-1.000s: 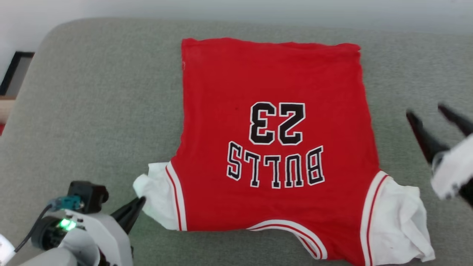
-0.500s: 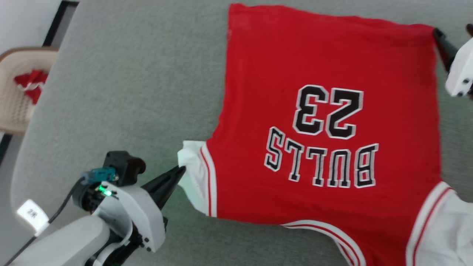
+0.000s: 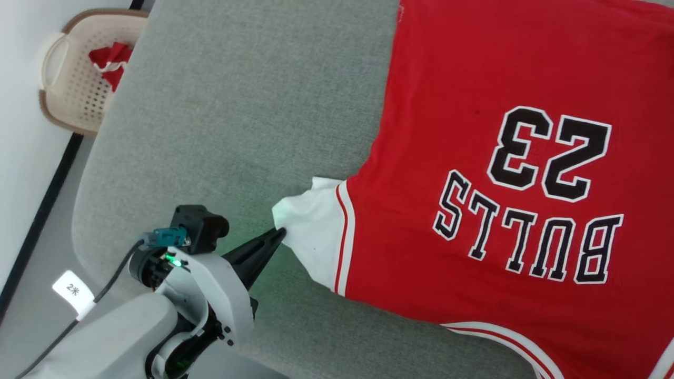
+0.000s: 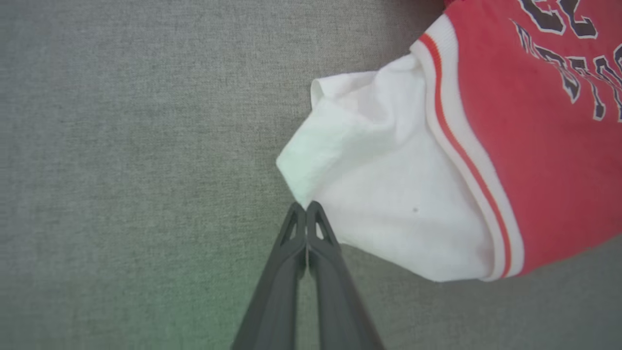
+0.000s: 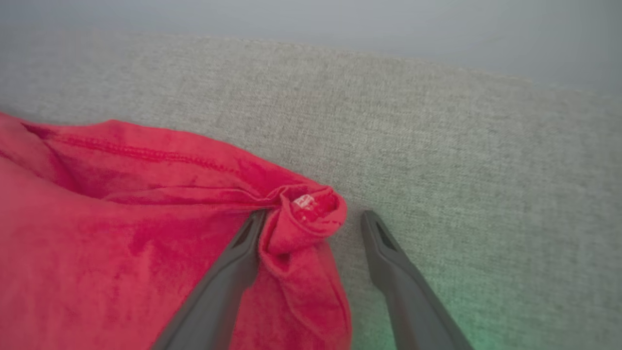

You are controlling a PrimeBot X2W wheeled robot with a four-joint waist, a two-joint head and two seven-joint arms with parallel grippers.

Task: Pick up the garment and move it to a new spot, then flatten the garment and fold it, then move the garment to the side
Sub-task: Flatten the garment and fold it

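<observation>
Red garment (image 3: 474,79) seemingly mid-flattening on grey cushion (image 3: 237,105): white lining corner (image 4: 369,194) touching tips of tight-shut left gripper (image 4: 306,206), hem corner (image 5: 303,218) between wide-spread fingers of right gripper (image 5: 315,216); next, probably close right and draw cloth taut.

Grey cushion (image 3: 237,105); red jersey (image 3: 474,79) spread flat.

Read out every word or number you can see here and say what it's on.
"23": on the red jersey, upside down in the head view.
"BULLS": same jersey, also upside down.
"2" then a character too small to read: white tag on a cable.
Small label at the jersey's hem corner: blurred, unreadable.
</observation>
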